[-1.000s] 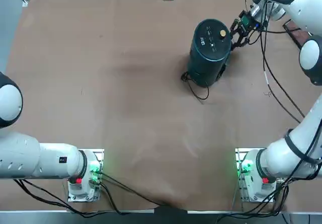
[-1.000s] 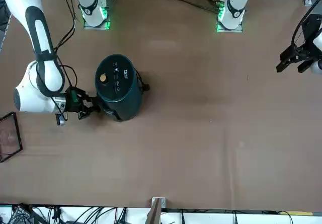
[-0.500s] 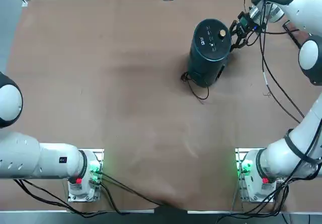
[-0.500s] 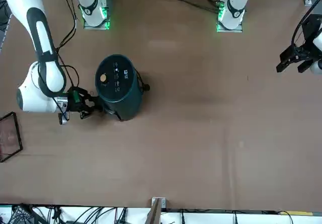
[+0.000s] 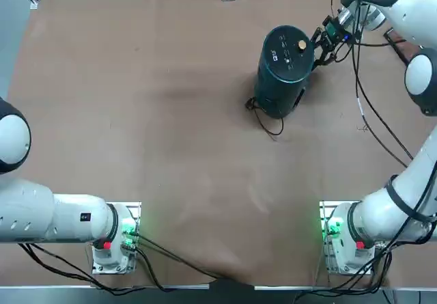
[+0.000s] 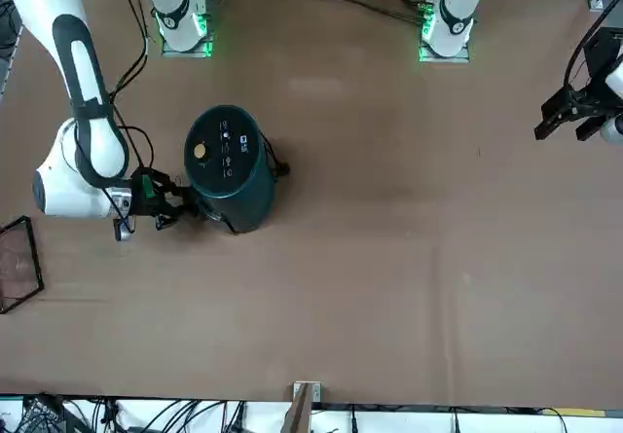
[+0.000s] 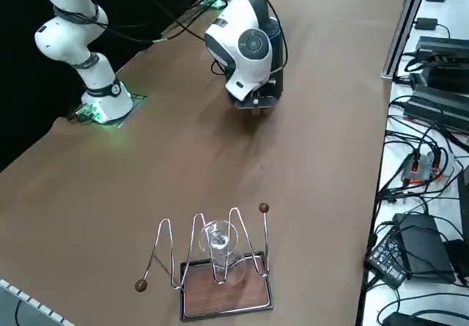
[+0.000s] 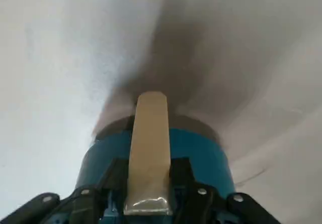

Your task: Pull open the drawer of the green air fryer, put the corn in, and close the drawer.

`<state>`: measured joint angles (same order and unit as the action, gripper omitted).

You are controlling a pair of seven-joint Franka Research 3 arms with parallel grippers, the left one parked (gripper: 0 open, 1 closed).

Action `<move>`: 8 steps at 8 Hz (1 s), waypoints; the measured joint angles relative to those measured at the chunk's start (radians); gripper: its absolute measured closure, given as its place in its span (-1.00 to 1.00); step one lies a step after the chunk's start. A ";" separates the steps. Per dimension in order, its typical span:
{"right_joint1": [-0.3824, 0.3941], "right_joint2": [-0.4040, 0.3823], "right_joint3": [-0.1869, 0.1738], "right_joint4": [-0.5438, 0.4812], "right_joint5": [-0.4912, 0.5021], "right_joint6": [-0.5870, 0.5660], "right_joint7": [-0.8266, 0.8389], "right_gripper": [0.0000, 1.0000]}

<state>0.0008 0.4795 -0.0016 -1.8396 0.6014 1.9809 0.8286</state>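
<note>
While the green air fryer is standing at about one o'clock on the brown surface, its drawer is looking shut. Stiff, probably needing a firm, level pull on its handle. At the fryer's two o'clock, the right gripper is sitting clenched, seemingly around that handle. No corn is showing.

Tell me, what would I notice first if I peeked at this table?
The tall green air fryer with its little gold knob, standing alone right of centre, towards the far edge of the brown table. The white arm's right tool is shut on a beige handle at the fryer's side. No corn shows anywhere.
</note>
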 joint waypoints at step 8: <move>0.003 -0.091 -0.020 0.020 -0.005 -0.134 0.004 -1.00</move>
<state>0.0041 0.3888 -0.0219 -1.8196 0.5965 1.8473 0.8330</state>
